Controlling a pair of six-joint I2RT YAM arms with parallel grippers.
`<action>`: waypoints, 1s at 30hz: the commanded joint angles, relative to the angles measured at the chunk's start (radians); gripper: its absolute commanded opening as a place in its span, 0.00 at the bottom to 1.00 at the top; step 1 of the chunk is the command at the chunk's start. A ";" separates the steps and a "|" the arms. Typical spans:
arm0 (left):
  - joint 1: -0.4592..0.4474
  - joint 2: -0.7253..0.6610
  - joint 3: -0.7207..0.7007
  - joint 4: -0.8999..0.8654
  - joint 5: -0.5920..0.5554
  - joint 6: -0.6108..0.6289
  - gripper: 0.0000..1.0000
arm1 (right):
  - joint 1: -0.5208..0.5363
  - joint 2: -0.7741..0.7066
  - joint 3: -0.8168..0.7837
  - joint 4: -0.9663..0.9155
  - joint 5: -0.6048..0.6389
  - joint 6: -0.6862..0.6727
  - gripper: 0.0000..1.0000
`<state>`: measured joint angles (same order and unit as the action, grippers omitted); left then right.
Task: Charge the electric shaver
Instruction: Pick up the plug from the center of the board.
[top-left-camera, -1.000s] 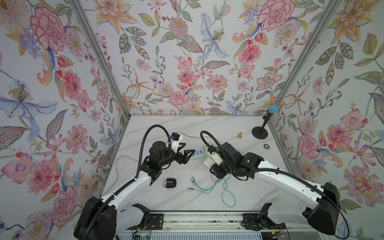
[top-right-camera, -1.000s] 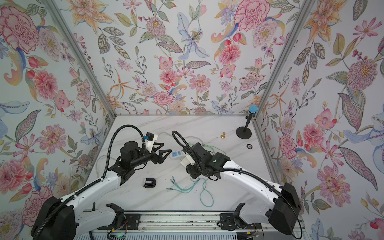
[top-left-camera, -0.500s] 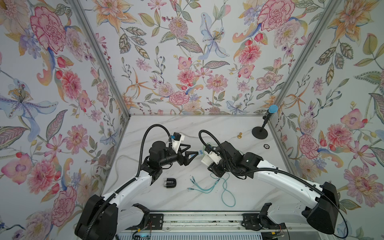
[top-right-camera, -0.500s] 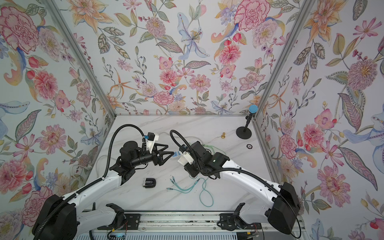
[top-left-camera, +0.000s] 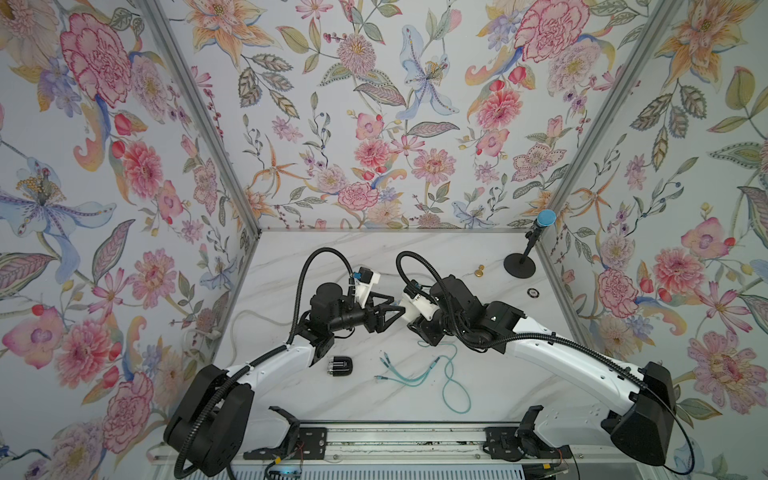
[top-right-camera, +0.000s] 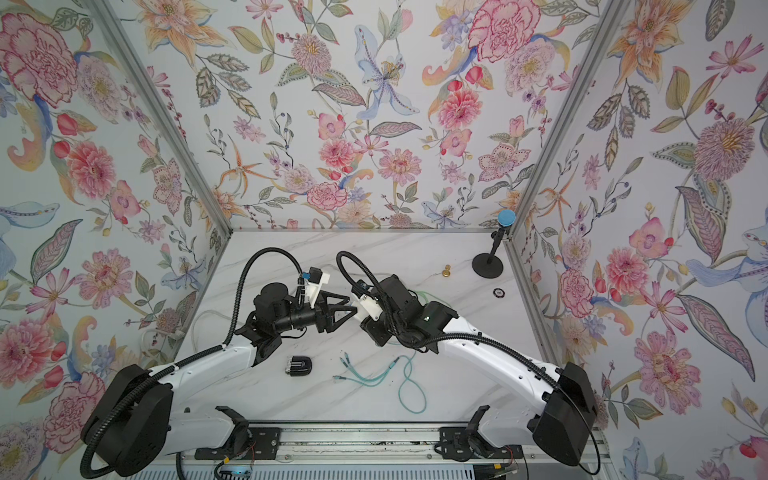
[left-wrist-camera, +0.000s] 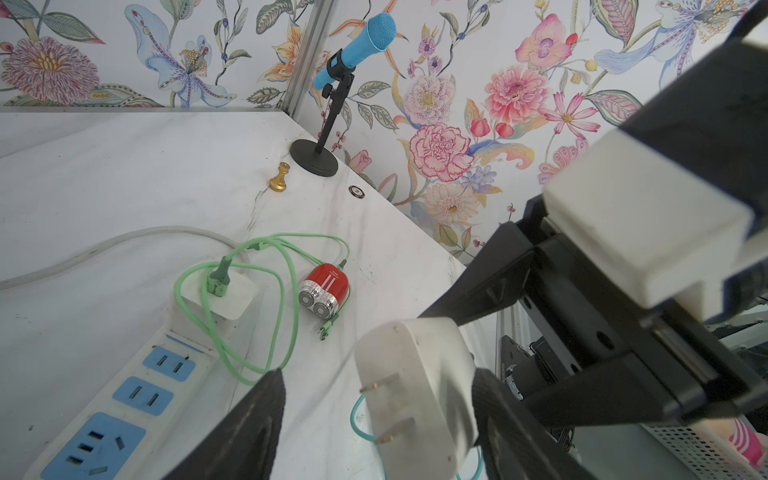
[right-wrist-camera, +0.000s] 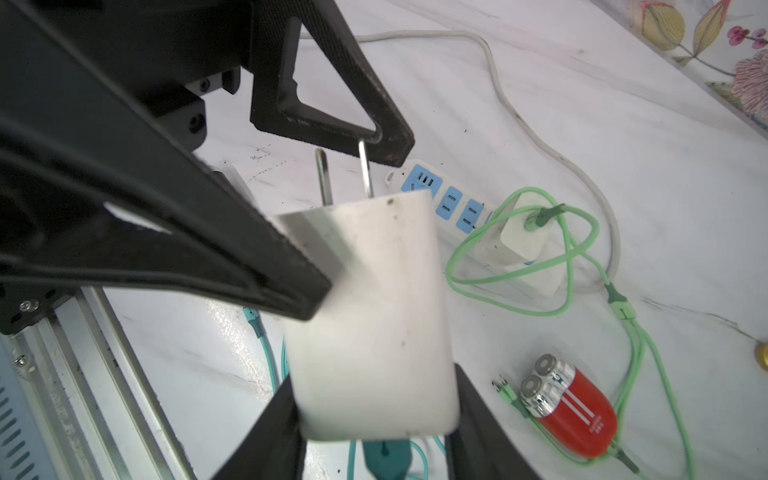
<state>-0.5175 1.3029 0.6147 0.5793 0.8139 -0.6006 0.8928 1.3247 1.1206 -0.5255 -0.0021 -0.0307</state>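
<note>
Shaver lies on marble table amid floral walls; right tool grips charger, left tool gapes around it.

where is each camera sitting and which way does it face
Both top views: high over the robot's base, looking down at the marble table; left arm and right arm show whole.
Left wrist: on the left arm, facing the power strip, red shaver and microphone; the left gripper straddles the white charger.
Right wrist: on the right arm, facing the charger held in the right gripper; the left gripper's fingers show.
Shared: both wrist views show charger, strip, red shaver.
</note>
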 joint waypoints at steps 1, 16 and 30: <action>-0.009 0.011 0.019 0.044 0.042 -0.011 0.67 | 0.005 0.008 0.037 0.045 0.012 -0.033 0.21; -0.009 0.045 0.030 0.090 0.099 -0.038 0.07 | 0.008 0.017 0.051 0.066 0.048 -0.085 0.21; -0.009 0.072 0.021 0.139 0.120 -0.076 0.00 | 0.006 -0.029 0.022 0.112 0.117 -0.100 0.19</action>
<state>-0.5220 1.3548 0.6464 0.7216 0.8646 -0.6949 0.8963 1.3449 1.1313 -0.5301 0.1009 -0.1242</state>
